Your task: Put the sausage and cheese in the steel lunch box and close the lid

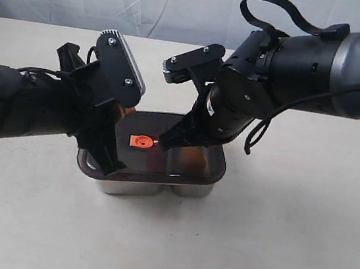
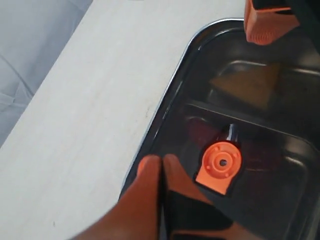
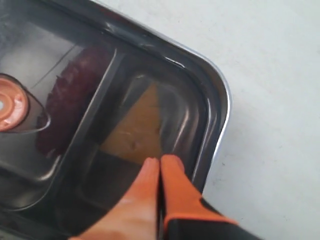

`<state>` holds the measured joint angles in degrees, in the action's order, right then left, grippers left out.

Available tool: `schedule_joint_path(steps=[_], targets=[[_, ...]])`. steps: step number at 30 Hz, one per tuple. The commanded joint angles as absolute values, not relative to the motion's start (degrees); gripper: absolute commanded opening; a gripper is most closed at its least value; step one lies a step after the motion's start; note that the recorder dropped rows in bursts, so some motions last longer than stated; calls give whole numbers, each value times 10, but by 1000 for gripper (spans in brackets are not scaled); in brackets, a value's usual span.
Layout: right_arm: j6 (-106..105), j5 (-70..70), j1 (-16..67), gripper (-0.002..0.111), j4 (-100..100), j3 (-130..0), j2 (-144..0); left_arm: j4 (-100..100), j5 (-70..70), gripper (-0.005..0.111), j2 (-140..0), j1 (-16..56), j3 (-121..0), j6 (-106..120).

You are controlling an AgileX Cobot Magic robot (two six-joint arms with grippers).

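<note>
Exterior view is showing the lid [image 1: 186, 163] sitting on the lunch box [image 1: 127, 186], sausage [image 3: 67, 100] and cheese [image 3: 137, 127] lying inside; left tool [image 2: 161, 165] and right tool [image 3: 160, 165], each pinched together, are above the lid

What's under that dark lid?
Through the tinted lid, a red sausage lies in the larger compartment of the box and a cheese wedge in the smaller. The tint dims details, and the left gripper and right gripper hide bits of the floor.
</note>
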<state>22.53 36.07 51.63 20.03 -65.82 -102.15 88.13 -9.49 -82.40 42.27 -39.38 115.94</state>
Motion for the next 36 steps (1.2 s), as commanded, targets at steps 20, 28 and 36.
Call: schedule_joint_path(steps=[20,28,36], targets=[[-20,240,641,-1,-75,-670,-1021,999,-367,0,-714,424,-352,1155],[-44,244,659,-1,-89,-713,-1057,999,-376,0,-713,424,-350,1155],[-45,258,660,-1,-100,-735,-1101,999,-377,0,-713,424,-350,1155]])
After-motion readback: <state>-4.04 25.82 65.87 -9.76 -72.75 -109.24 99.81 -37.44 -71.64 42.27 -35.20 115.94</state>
